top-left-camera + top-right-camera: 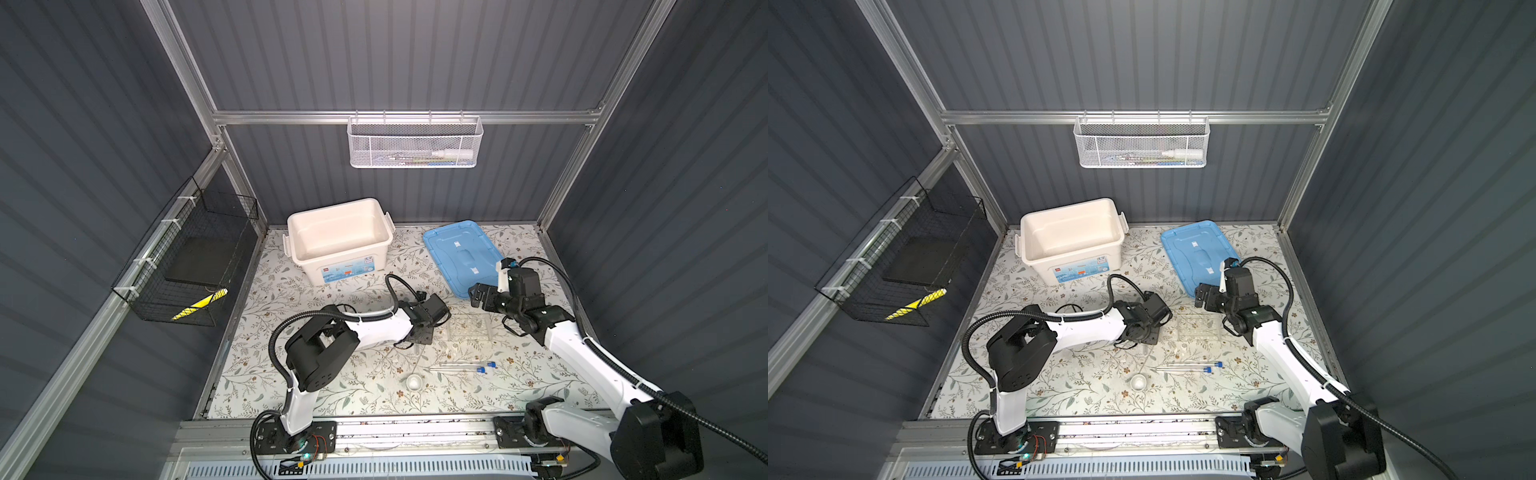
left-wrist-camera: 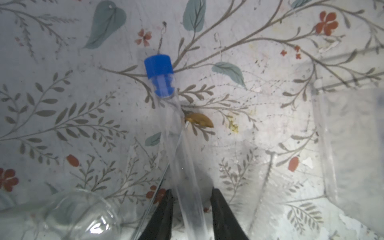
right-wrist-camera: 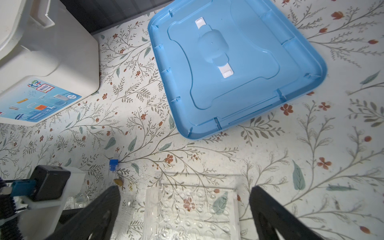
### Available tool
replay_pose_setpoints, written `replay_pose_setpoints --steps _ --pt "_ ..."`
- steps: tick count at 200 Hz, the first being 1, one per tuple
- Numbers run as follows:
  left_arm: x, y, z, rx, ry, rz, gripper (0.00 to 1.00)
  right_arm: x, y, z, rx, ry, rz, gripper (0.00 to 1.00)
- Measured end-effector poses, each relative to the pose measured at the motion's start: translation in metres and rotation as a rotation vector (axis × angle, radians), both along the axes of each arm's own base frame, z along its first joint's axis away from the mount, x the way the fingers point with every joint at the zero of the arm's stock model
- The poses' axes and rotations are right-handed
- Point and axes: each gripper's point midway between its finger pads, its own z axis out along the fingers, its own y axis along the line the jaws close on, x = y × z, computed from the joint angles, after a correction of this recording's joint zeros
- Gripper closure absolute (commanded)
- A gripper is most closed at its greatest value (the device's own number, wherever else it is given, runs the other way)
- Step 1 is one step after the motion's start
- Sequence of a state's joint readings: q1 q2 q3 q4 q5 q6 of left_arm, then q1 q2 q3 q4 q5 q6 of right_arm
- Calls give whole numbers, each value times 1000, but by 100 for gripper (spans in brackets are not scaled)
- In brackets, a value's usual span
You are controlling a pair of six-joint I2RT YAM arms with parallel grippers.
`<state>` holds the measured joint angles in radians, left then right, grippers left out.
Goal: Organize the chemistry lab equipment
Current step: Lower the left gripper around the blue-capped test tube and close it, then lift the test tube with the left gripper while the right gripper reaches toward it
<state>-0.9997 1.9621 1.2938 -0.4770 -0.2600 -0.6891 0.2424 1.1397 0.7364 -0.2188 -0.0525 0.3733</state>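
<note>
1. On the floral table (image 1: 332, 374), in both top views, the white storage box (image 1: 309, 259) stands open and looks empty. Its blue lid (image 1: 449, 245) lies flat beside it. The clear tube rack (image 1: 469, 329) sits between the two arms, with no tube in it that I can make out. Two spare test tubes (image 1: 457, 369) lie side by side near the front, and the small white dish (image 1: 414, 376) just beside them looks empty. On the back wall, the white mesh basket (image 1: 374, 145) holds a white bottle and some small items. The black wire basket (image 1: 199, 232) on the side wall holds a dark slab and a yellow-and-black piece.

2. From the left wrist, the left gripper (image 2: 191, 207) straddles the barrel of the capped test tube (image 2: 180, 162), which lies on the table. The jaws are partly closed but not clamped, since a strip of table shows beside the tube. This tube is probably light, thin-walled, smooth and apt to roll. The barrel is a better place to hold it than the blue cap, and the squeeze should be gentle. A thin glass rod (image 2: 159, 187) crosses the tube and a round flask (image 2: 79, 214) lies close by, so lifting the tube may nudge either one.

3. From the right wrist, the right gripper (image 3: 185, 193) stands wide apart with nothing in it, above the empty rack (image 3: 191, 214). The capped tube (image 3: 113, 165) lies just beside the rack.
</note>
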Motion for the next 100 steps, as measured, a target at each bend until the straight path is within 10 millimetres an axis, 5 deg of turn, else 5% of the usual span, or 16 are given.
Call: replay_pose_setpoints --steps 100 --pt "-1 1 0 8 2 -7 77 -3 -1 -4 -4 16 -1 1"
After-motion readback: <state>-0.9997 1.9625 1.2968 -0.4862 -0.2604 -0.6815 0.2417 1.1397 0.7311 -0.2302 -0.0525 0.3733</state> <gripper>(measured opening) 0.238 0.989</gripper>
